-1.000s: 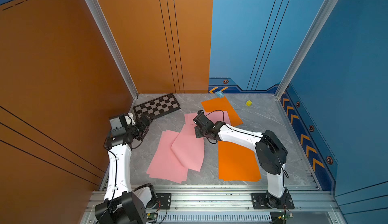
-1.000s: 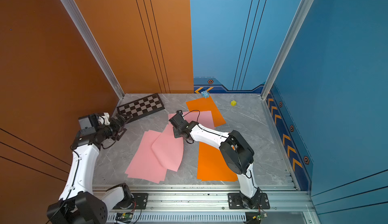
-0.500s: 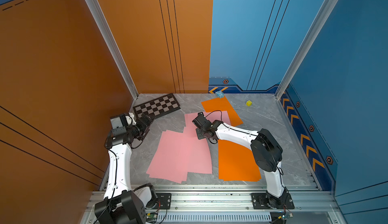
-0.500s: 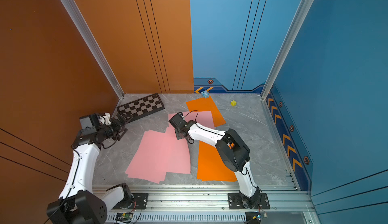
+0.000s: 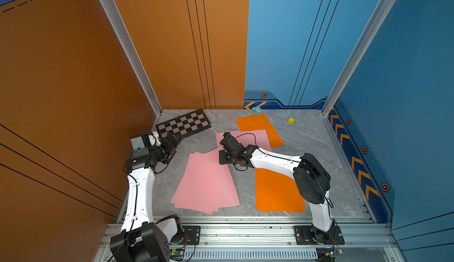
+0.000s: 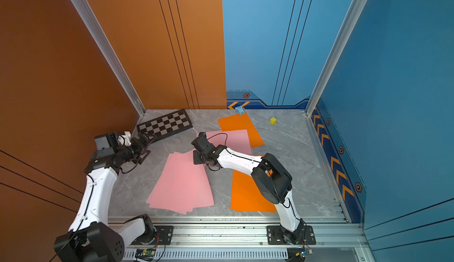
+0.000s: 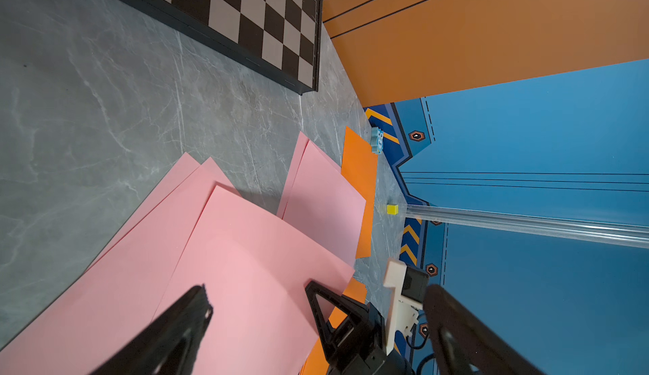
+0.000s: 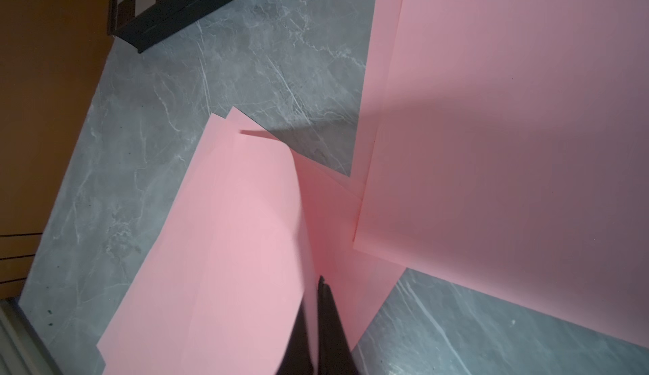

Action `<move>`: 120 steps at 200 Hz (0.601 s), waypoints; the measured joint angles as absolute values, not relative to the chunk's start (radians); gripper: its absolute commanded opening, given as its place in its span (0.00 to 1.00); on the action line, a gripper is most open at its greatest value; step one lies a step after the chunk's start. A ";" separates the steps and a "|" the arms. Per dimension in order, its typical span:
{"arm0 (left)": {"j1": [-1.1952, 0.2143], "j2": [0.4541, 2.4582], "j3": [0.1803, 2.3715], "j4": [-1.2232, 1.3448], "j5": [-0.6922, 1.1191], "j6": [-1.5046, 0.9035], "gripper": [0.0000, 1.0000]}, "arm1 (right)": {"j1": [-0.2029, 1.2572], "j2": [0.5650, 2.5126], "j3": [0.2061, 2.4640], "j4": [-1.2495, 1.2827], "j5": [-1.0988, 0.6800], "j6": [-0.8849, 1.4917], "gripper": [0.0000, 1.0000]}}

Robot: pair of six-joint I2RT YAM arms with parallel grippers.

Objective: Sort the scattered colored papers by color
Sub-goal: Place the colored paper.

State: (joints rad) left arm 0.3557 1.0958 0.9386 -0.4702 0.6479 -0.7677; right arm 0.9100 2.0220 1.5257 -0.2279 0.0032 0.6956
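Wrist view alone shows right end effector (image 8: pixel 317 303) pinching pink sheet (image 8: pixel 228 250); left one (image 7: pixel 319 294) splayed.

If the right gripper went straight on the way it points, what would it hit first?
Probably the pink paper stack just ahead of the right gripper, though depth is unclear.

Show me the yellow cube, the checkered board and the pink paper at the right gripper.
yellow cube (image 5: pixel 291 120): in a top view, its upper face.
checkered board (image 7: pixel 246 15): left wrist view, its squared surface.
pink paper (image 8: pixel 228 250): right wrist view, its raised curved part.
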 measured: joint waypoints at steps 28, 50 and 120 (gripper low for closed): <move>0.352 1.097 0.936 -0.470 0.648 -0.768 0.98 | 0.904 2.048 1.535 -0.153 -0.024 0.769 0.00; 0.352 1.097 0.936 -0.469 0.648 -0.767 0.98 | 0.903 2.104 1.560 -0.116 -0.052 0.815 0.00; 0.350 1.110 0.936 -0.469 0.648 -0.764 0.98 | 0.911 2.181 1.565 -0.097 -0.084 0.900 0.00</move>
State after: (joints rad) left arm 0.3504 1.1099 0.9356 -0.4694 0.6479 -0.7643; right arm 0.9108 2.1807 1.5646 -0.0967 -0.0841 0.8997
